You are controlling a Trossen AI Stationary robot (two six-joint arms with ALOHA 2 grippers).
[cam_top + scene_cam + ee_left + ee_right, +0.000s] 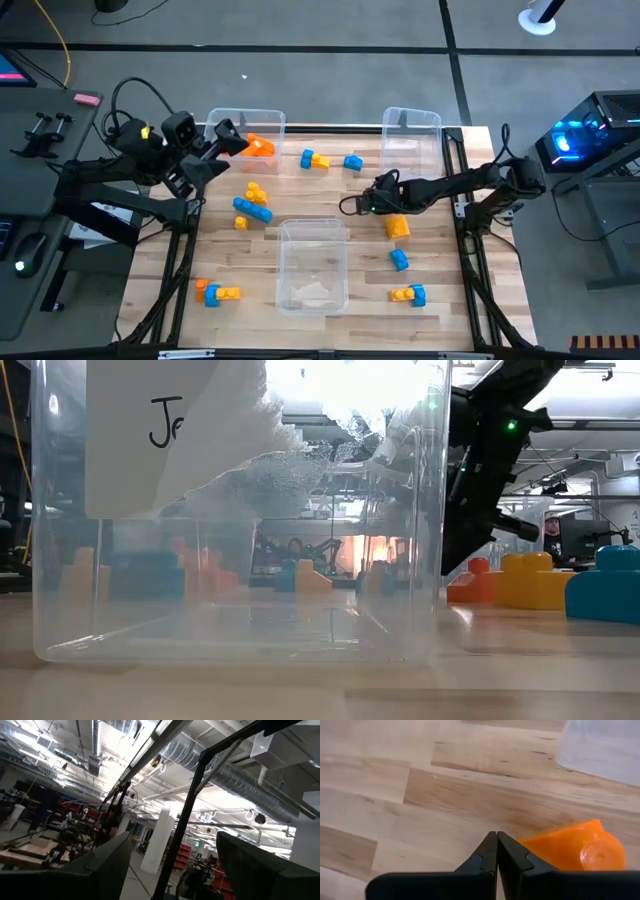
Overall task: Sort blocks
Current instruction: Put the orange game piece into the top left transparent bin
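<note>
Near the middle of the worktop [330, 150], my right gripper [497, 851] has its fingers pressed together on nothing; an orange block [575, 847] lies just beside them, unheld. My left gripper [232, 140] hangs over the far-left bin [245, 122], fingers apart.

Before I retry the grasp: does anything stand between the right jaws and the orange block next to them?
Nothing visible does. The right gripper has its jaws shut on nothing, and the orange block lies just beside them on bare table, outside the grip.
</note>
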